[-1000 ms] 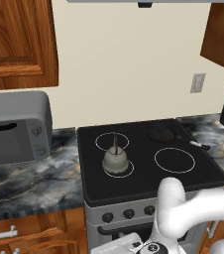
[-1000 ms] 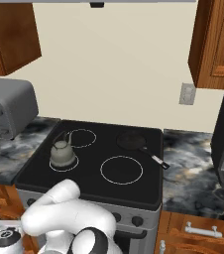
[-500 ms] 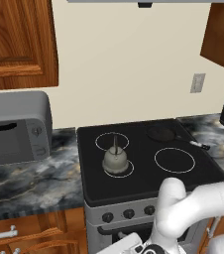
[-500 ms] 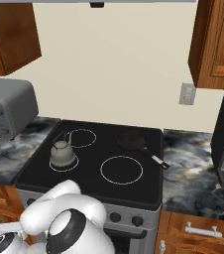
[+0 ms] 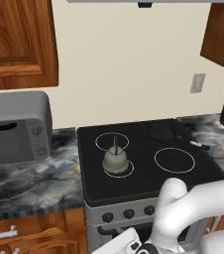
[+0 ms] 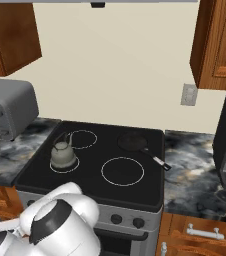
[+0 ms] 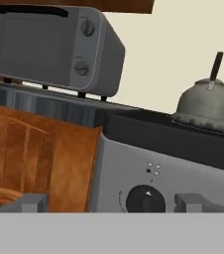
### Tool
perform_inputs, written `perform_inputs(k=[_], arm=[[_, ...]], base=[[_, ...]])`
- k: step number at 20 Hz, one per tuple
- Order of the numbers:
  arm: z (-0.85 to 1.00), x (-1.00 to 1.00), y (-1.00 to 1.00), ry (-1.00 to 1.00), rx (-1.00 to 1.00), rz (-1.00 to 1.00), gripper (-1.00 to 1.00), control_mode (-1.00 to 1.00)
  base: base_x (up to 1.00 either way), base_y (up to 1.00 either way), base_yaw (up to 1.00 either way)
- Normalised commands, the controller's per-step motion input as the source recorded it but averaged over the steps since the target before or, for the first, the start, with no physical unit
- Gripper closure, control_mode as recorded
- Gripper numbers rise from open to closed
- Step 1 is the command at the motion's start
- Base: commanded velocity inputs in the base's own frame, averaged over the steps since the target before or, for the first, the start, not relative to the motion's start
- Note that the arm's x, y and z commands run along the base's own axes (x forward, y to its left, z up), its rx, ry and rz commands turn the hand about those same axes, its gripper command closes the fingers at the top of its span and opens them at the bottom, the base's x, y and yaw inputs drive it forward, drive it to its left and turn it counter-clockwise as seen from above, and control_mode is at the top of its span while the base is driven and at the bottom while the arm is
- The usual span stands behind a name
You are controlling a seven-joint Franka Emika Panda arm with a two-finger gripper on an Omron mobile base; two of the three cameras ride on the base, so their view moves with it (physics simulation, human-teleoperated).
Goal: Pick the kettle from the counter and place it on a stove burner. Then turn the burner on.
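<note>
The small squat pale grey-white kettle (image 5: 115, 159) with its thin upright arched handle stands on the black glass cooktop (image 5: 143, 168), inside the front-left thin white ring burner (image 5: 118, 168). In the right base view the same kettle (image 6: 62, 154) sits over that ring at the cooktop's near left. Just behind it lies a second white ring (image 5: 112, 141), and to its right a larger white ring (image 5: 174, 159). At the back right of the glass rests a flat dark pan (image 6: 133, 142) with a long handle pointing toward the front right.

Below the glass, the grey front panel of the stove carries a row of dark round knobs (image 5: 129, 214). The hand view looks up at this panel from low down: 1 dark knob (image 7: 144, 199) is centred near the bottom, and the kettle (image 7: 205, 101) rises above the stove's edge at upper right.

The dark grey marbled stone counter (image 5: 29, 181) with pale veining runs on both sides of the stove, above brown wooden cabinets (image 5: 29, 233). A grey toaster oven (image 5: 15, 129) stands on the counter to the left.

The gripper's 2 fingertips (image 7: 32, 202) show as grey blocks at the bottom of the hand view, spread well apart with nothing between them, the knob just beyond the gap.
</note>
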Motion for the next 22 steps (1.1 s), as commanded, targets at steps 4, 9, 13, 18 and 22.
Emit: perform_inputs(k=[4, 9, 13, 18, 22], arm=[[0.0, 0.01, 0.0, -0.14, 0.0, -0.03, -1.0, -1.0], [0.0, 0.0, -0.06, -0.16, 0.0, -0.03, -1.0, -1.0], [0.0, -0.07, -0.3, -0.2, 0.04, -0.09, -1.0, -1.0], [0.0, -0.04, -0.38, -0.11, 0.12, -0.06, -1.0, -1.0], [0.0, 0.0, -0.03, 0.0, 0.03, 0.0, -1.0, -1.0]], base=[[0.0, 0.0, 0.0], [0.0, 0.0, 0.0], [0.0, 0.0, 0.0], [0.0, 0.0, 0.0], [0.0, 0.0, 0.0]])
